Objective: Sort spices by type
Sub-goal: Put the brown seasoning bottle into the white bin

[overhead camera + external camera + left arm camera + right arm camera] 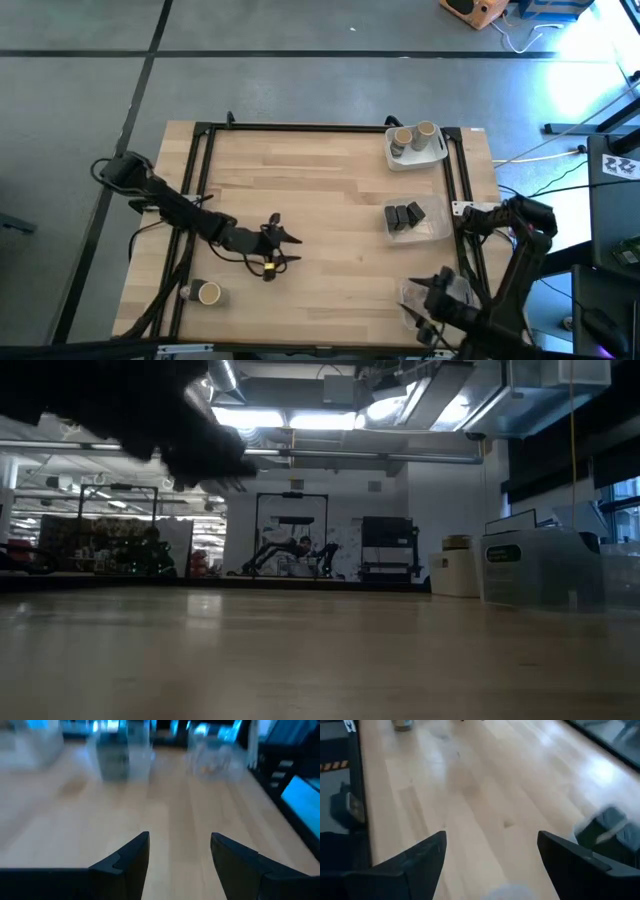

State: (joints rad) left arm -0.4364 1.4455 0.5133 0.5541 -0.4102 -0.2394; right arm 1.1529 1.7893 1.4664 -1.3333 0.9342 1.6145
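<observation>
Two grippers are spread and empty: left gripper [283, 250] mid-table, right gripper [432, 300] at the near right corner. One tan-topped jar [208, 293] remains unsorted at the near left corner, apart from the grouped dark blocks [404, 215].

A light wooden surface [320, 210] with a black metal frame [300, 127] along its edges stands on a grey floor [300, 90] crossed by dark seams. Beyond one corner, cables [520, 40] trail over the floor near a tan box [478, 10], and bright light washes that side. Seen level across the wood, the room behind is a wide workshop: ceiling ducts [330, 390] and strip lights [320, 420] overhead, a black frame stand [291, 535] against a pale wall [440, 510], a dark cabinet [387, 547], a white bin [456, 572] and a clear plastic crate [545, 568].
</observation>
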